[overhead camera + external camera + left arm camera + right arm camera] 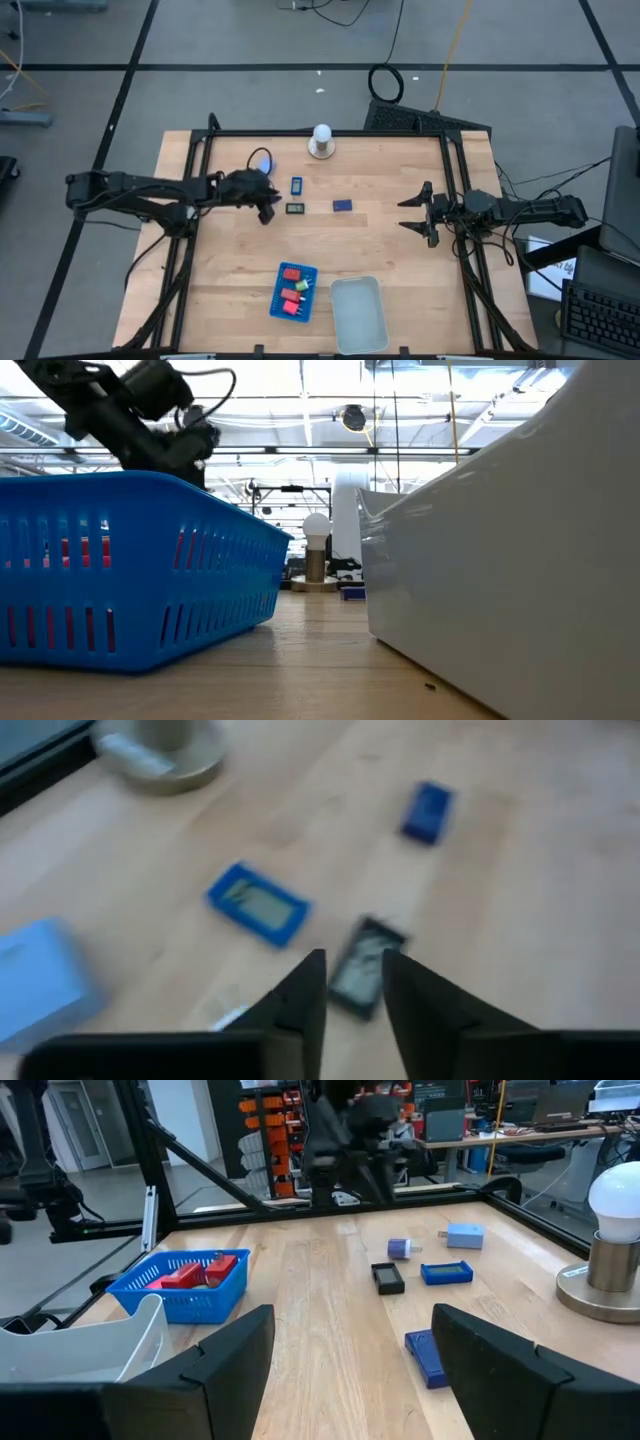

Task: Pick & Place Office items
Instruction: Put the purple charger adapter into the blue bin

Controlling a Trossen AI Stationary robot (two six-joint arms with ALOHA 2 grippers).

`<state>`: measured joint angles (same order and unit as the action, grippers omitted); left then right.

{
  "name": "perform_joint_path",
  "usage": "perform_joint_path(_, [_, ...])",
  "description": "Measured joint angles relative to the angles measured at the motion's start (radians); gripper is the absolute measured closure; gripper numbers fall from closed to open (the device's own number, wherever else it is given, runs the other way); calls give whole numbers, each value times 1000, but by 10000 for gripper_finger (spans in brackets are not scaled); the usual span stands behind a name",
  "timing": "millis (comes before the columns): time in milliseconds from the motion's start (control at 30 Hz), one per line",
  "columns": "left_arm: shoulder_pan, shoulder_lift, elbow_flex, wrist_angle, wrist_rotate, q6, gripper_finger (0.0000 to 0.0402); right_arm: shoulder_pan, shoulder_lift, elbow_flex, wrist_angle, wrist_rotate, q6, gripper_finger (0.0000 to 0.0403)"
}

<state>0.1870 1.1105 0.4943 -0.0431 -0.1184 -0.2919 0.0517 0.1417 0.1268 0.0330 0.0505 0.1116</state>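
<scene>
Left of centre in the high view, the left gripper hangs over the wooden table, fingers pinched nearly together and empty. Just right of it lies the small black rectangular piece, with the blue-framed rectangle above and a dark blue block further right. It seems to be between picks; next it must spread its fingers and descend on the black piece. Lower centre, the blue slotted basket holds red blocks. At right, the right gripper waits spread wide, empty.
</scene>
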Motion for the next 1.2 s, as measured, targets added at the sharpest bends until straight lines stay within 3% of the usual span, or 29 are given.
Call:
perform_joint_path(167, [-49, -18, 0, 23, 31, -10, 352, 0, 0, 0, 0, 0, 0, 140])
perform_joint_path(333, [-57, 1, 1, 8, -41, -176, 363, 0, 0, 0, 0, 0, 0, 140])
perform_joint_path(467, [-40, 22, 1, -31, -70, -218, 324, 0, 0, 0, 0, 0, 0, 140])
perform_joint_path(833, [-6, 142, 1, -35, -109, -215, 154, 0, 0, 0, 0, 0, 0, 140])
perform_joint_path(1000, [-4, 180, 1, -30, -202, -247, 127, 0, 0, 0, 0, 0, 0, 140])
perform_joint_path(1200, [-4, 227, 1, -26, -205, -311, 123, 0, 0, 0, 0, 0, 0, 140])
